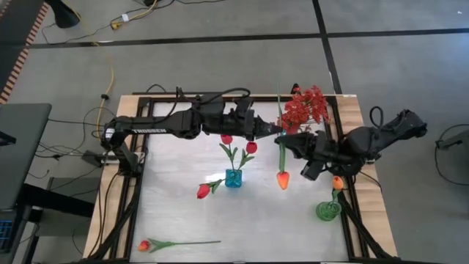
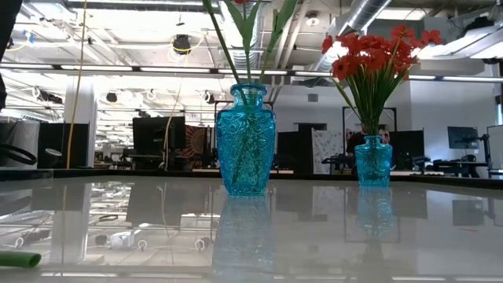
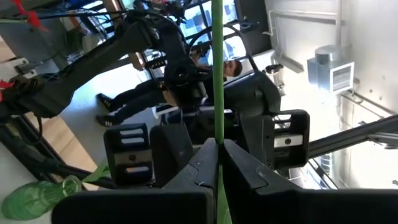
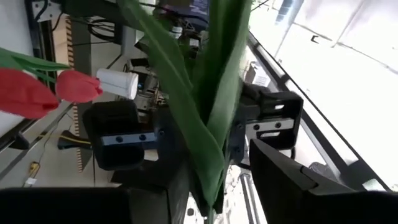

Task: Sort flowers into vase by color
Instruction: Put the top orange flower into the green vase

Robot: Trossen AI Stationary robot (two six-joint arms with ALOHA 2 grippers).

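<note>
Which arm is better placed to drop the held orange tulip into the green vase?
Right. The green vase stands on the right side, near the right tool; the left tool, shut on the orange tulip, reaches from across.

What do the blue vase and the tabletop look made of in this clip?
Blue vase: likely clear tinted glass or hard plastic; cut-pattern facets glint and the stems show through. Tabletop: smooth, glossy pale surface, material unclear; it mirrors both vases and the ceiling lights.
</note>
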